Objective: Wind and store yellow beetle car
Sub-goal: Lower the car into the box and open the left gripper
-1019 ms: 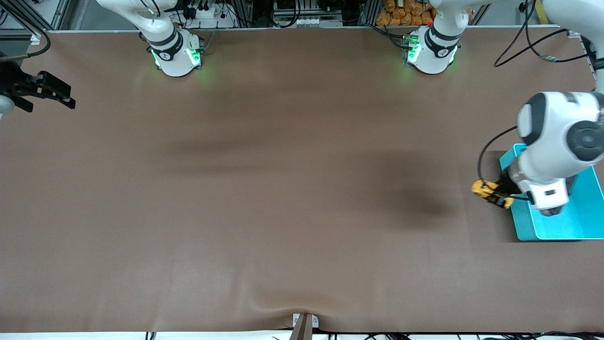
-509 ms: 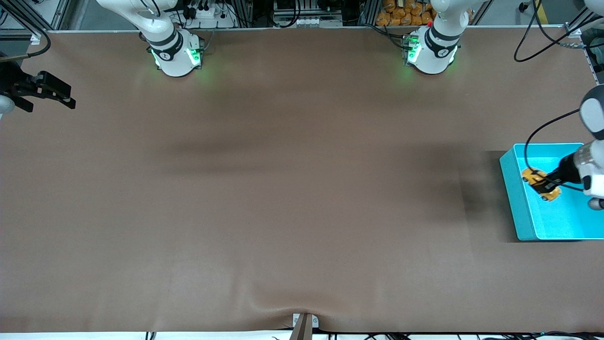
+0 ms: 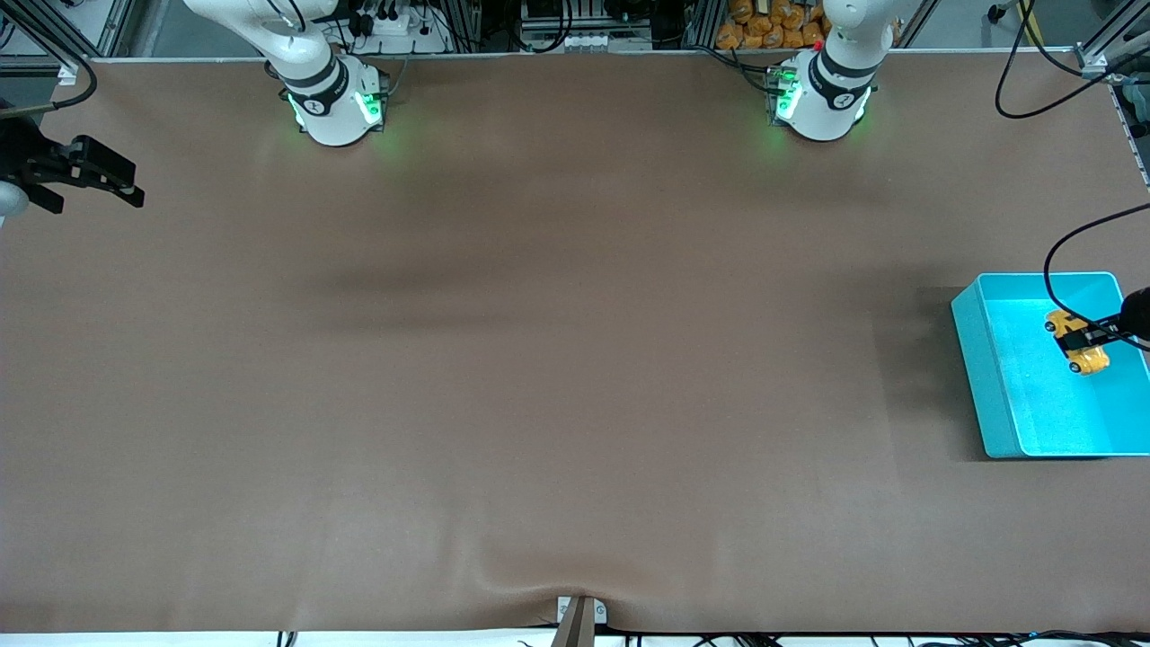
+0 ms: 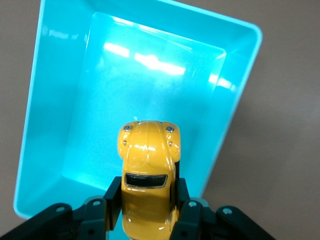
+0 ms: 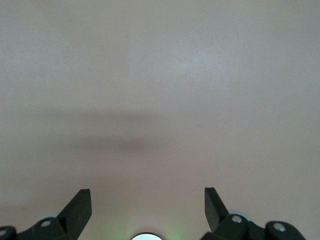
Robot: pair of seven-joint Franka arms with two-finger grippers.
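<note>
The yellow beetle car point(image 3: 1077, 342) point(image 4: 148, 175) hangs over the inside of the teal bin point(image 3: 979, 359) point(image 4: 40, 100), which stands at the left arm's end of the table. My left gripper point(image 3: 1087, 340) point(image 4: 147, 200) is shut on the car, one black finger against each side of its body. Most of the left arm is out of the front view. My right gripper point(image 3: 121, 184) point(image 5: 147, 200) waits open above the bare table at the right arm's end, with nothing between its fingers.
The brown table mat point(image 3: 539, 359) stretches between the two arm bases point(image 3: 337, 103) point(image 3: 822, 99). A black cable point(image 3: 1065, 261) loops over the bin toward the left arm. Only the car hangs over the bin's floor; nothing lies on it.
The left gripper carried the car from beside the bin's outer wall to over the bin's inside. The left arm's bulk left the front view. The right arm stayed still.
</note>
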